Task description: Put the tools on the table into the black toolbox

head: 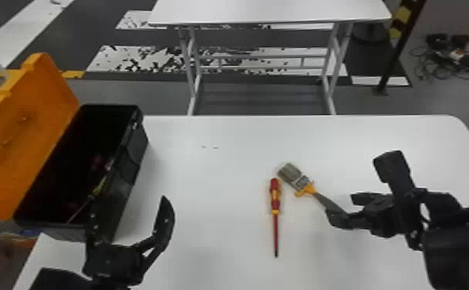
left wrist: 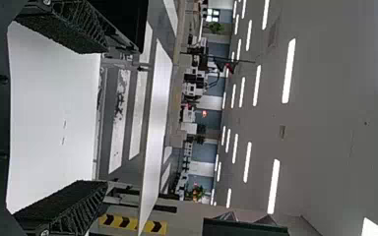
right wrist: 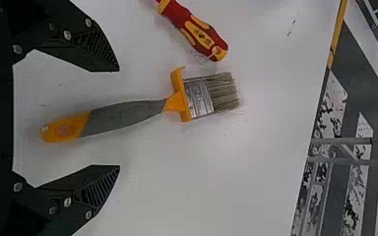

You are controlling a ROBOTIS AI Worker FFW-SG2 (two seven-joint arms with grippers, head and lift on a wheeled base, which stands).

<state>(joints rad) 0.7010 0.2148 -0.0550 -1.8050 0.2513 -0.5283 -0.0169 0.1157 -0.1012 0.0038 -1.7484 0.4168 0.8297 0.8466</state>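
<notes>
The head view is showing the whole screwdriver [head: 275, 204], which is lying on the white table [head: 214, 185] with its slim red shaft pointing toward the robot; the right wrist view is catching its handle. That wrist view is also laying out the full length of the paintbrush [head: 303, 184], whose rear handle is passing behind a finger of the right gripper [head: 339, 208] in the head view. The head view is looking into the black toolbox [head: 129, 162], where a yellow-handled tool [head: 98, 187] and something red, too dim to name, are resting. The left wrist view is taking in rows of ceiling lights [left wrist: 288, 71].

The toolbox is standing at the table's left, its ribbed orange lid [head: 33, 127] tilting open. The paintbrush is lying near the screwdriver's butt, its straight pale bristles fanning from a flat metal band; its curved handle is going from orange to smooth grey and back to orange. The screwdriver's rounded grip is mixing red and yellow.

The right gripper is standing wide, gripping nothing, with the brush's handle end reaching between its grooved fingers in its wrist view. The left gripper [head: 127, 210] is also spreading wide and empty, beside the toolbox's near end, its rough pads facing each other.
</notes>
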